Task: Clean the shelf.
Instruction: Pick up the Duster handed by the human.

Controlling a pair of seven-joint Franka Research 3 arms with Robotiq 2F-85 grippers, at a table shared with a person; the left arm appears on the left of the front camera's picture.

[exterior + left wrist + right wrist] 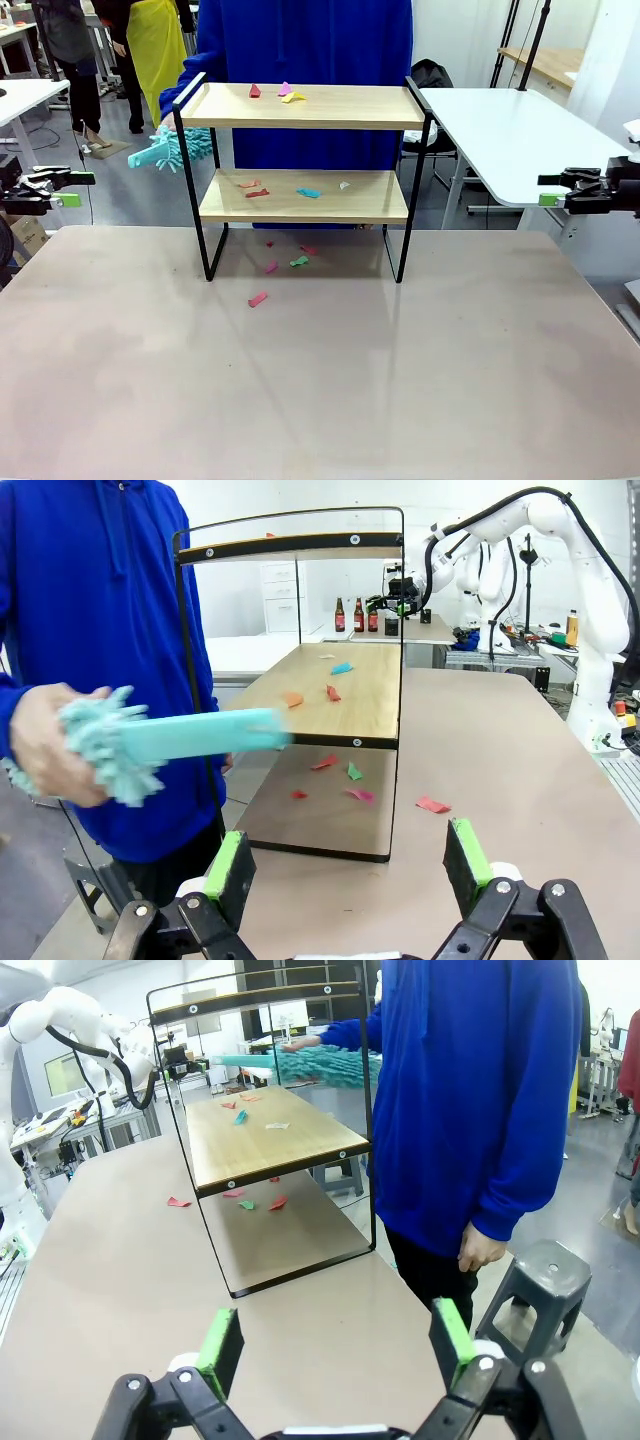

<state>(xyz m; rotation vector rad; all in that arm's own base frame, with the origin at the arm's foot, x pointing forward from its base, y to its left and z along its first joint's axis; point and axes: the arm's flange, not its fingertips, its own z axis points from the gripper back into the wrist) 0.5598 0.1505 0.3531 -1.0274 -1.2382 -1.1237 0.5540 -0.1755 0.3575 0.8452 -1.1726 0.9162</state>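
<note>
Shelf (350, 106) stands upright at the far middle of the table (320, 400), two wooden boards in a black frame, with a person in a blue top right behind it. Coloured paper scraps lie on the top board (285, 92), on the lower board (308, 192) and on the table under and in front of it (258, 299). The person's hand (40, 745) holds a teal duster (170, 740) at the shelf's left end, level with the gap between the boards.

Left gripper (75, 189) hangs off the table's left edge and right gripper (548, 190) off the right edge. Both are well apart from the shelf, jaws spread wide, nothing between the pads; the wrist views show the same (347, 860) (335, 1340).

Risks, as judged from here:
- A duster sweep would likely push scraps off the boards onto the table or the floor, so the mess moves rather than goes.
- The shelf looks light, so a hard push from the duster or an arm could slide or tip it.
- An arm reaching in while the hand works there could hit the hand or the thin frame bars.
- The scraps are flat, so wide jaws may scrape the board and miss them.
</note>
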